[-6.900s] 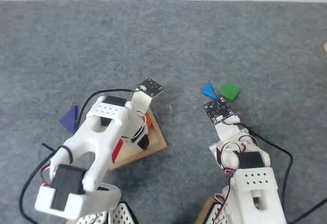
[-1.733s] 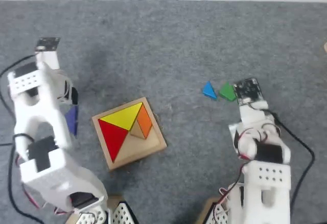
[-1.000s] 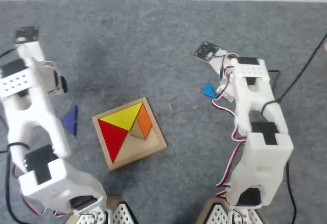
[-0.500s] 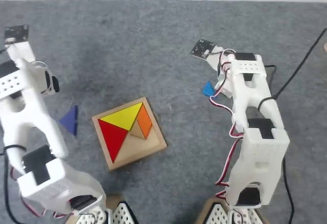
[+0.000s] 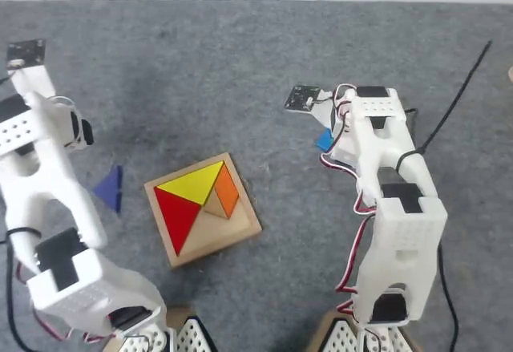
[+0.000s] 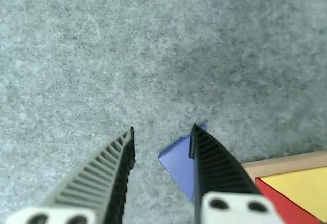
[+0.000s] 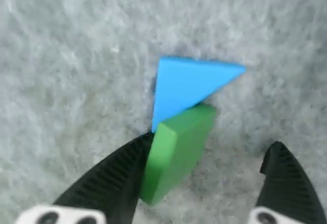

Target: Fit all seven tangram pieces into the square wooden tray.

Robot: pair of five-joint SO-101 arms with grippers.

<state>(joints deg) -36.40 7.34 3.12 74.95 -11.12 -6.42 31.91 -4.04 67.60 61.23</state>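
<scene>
Holding 4 pcs (image 5: 180, 212), tray (image 5: 237, 225) sits w/ 3 outside; left pincer (image 6: 162, 129), right pincer (image 7: 212, 141) spread.

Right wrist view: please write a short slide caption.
Open right gripper around a green piece touching a blue triangle.

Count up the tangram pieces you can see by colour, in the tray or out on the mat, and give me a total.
Yellow piece: 1
Red piece: 1
Orange piece: 1
Dark blue piece: 1
Light blue piece: 1
Green piece: 1
Tan piece: 1
Total: 7
</scene>
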